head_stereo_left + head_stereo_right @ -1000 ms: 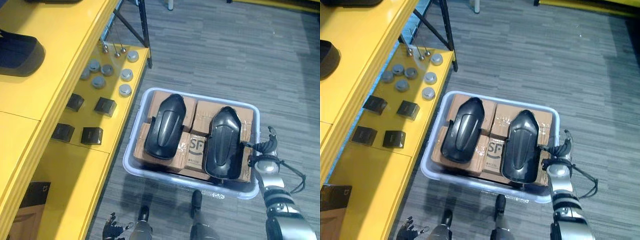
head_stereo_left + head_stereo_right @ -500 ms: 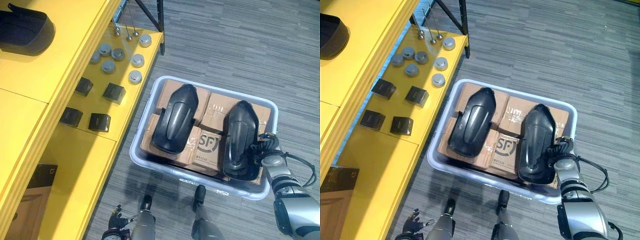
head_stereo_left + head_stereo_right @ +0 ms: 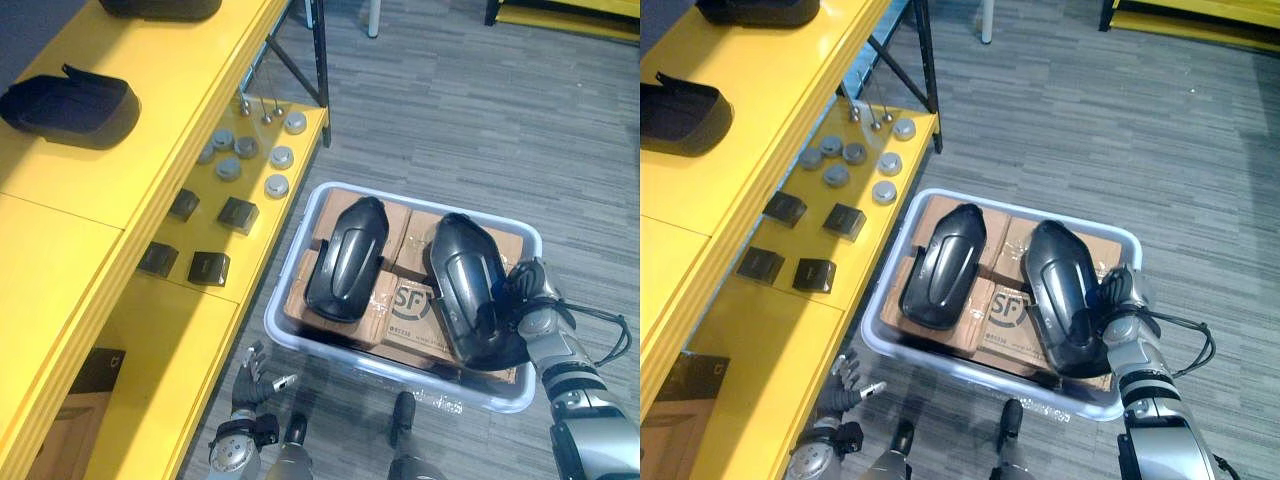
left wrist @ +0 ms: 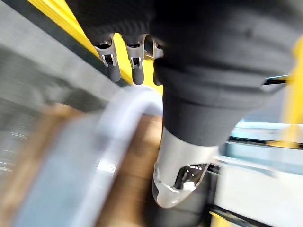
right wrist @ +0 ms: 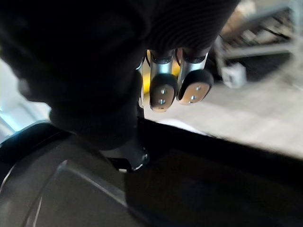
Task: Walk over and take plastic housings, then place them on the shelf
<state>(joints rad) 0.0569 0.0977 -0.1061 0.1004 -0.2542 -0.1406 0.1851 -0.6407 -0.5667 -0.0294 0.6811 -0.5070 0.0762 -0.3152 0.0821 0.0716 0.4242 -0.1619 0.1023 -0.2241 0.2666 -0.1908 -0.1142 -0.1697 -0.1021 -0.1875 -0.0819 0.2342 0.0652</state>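
at 4 o'clock of the head views, the right hand (image 3: 530, 295) is reaching into the grey bin (image 3: 288, 265) and gripping the right housing (image 3: 468, 290) at its outer edge. its fingers (image 5: 161, 92) are curling over the rim while the thumb is pressing on the black top. this housing is lying slanted on the cardboard boxes (image 3: 405, 300), just beside the left housing (image 3: 347, 258) and apart from it. i am judging this hold as weak, because it is sitting on one long side only. during lifting the shell could swing, slip out of the fingers, or catch the bin wall at its 3 o'clock side. the right arm is coming in from 5 o'clock with the wrist bending inward. the left hand (image 3: 250, 375) is hanging at 7 o'clock by the yellow shelf (image 3: 60, 230), its fingers (image 4: 111, 61) straight and apart, holding nothing.
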